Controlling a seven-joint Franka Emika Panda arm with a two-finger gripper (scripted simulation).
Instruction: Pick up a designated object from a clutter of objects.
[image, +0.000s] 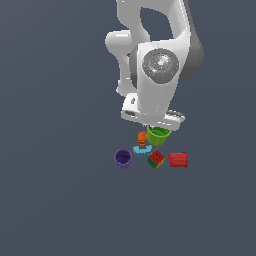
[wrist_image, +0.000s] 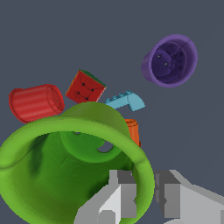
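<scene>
The designated object, a bright green cup (wrist_image: 52, 183) with a thick rim, fills the near part of the wrist view. My gripper (wrist_image: 146, 190) is shut on its rim, one finger (wrist_image: 123, 194) inside the cup and the other (wrist_image: 171, 194) outside. In the exterior view the green cup (image: 159, 135) sits directly under the hand, which hides the gripper's fingers. The rest of the clutter of objects lies just beyond: a purple cup (wrist_image: 171, 61), an orange piece (wrist_image: 133, 131) half hidden behind the green rim, a light-blue flat piece (wrist_image: 127, 101), a multicoloured cube (wrist_image: 85, 87) and a red ribbed cylinder (wrist_image: 36, 102).
In the exterior view the purple cup (image: 123, 158) lies toward that view's left, and the red cylinder (image: 178, 160) toward its right. The cube (image: 156, 159), the light-blue piece (image: 141, 150) and the orange piece (image: 142, 138) sit between them on a plain dark grey surface (image: 60, 200).
</scene>
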